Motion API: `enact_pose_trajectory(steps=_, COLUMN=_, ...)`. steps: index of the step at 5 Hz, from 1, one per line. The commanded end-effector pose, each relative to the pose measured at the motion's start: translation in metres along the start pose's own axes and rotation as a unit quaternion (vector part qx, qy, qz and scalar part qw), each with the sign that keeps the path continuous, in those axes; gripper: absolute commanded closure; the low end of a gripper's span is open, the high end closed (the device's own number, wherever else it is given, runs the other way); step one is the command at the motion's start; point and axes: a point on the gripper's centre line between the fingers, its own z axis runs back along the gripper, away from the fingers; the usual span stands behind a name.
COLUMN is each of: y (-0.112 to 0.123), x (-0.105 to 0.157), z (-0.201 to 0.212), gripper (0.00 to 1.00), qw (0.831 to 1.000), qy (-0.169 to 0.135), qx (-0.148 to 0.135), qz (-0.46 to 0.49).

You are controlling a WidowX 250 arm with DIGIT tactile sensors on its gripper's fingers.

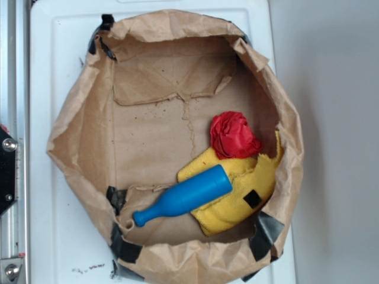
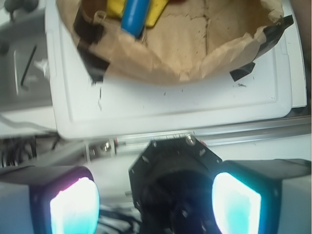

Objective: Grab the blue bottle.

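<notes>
The blue bottle lies on its side in a brown paper bag nest, its neck pointing lower left and its thick body resting on the yellow cloth. A red ball of cloth sits just above it. In the wrist view only the bottle's body shows at the top edge, on the yellow cloth. My gripper is open and empty, far from the bottle, outside the bag and beyond the white board's edge. Its two glowing pads stand wide apart. The gripper does not show in the exterior view.
The bag's crumpled walls are held with black tape on a white board. A metal rail runs along the board's left side. A black robot mount sits between my fingers in the wrist view.
</notes>
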Motion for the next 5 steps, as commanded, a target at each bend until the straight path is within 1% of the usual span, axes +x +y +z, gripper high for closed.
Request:
enact_pose_trajectory(steps=1, y=-0.032, x=0.083, z=-0.025, gripper=0.0, qw=0.997, qy=-0.03, qx=-0.023, qz=0.075)
enact_pose_trajectory(steps=2, y=-0.026, x=0.125, z=-0.052, gripper=0.0, qw=0.994, qy=-0.053, qx=-0.056, qz=0.075)
enact_pose_trajectory(steps=3, y=-0.011, x=0.152, z=-0.072, gripper=0.0, qw=0.989, qy=-0.063, qx=-0.092, qz=0.098)
enact_pose_trajectory(steps=4, y=0.008, x=0.165, z=-0.078, gripper=0.0, qw=0.986, qy=-0.077, qx=-0.112, qz=0.096)
enact_pose_trajectory(steps=5, y=0.019, x=0.168, z=-0.095, gripper=0.0, qw=0.988, qy=-0.062, qx=-0.102, qz=0.094)
